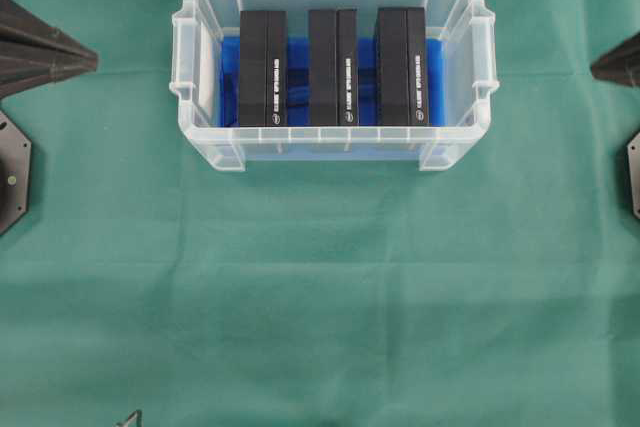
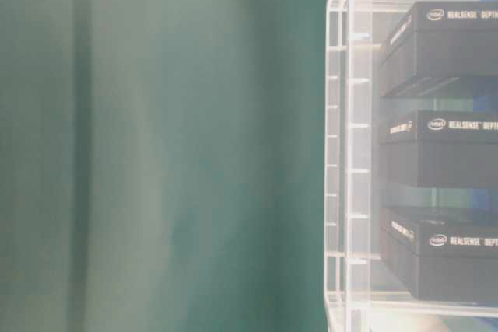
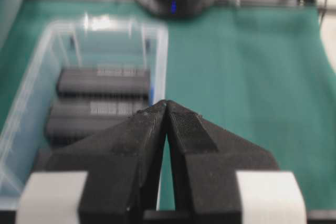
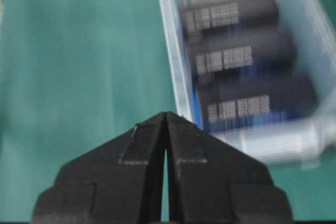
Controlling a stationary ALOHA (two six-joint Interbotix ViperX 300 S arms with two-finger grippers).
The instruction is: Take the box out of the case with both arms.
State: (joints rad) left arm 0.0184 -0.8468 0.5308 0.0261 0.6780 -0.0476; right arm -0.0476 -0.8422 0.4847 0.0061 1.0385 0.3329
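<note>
Overhead looking straight down; table-level close against the case (turned sideways); both wrist views angled forward, sharing it.

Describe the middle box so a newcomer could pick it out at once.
On the green cloth sits a clear plastic case with a blue liner. Three black boxes stand inside in a row. The middle box has a black box on either side of it.
</note>
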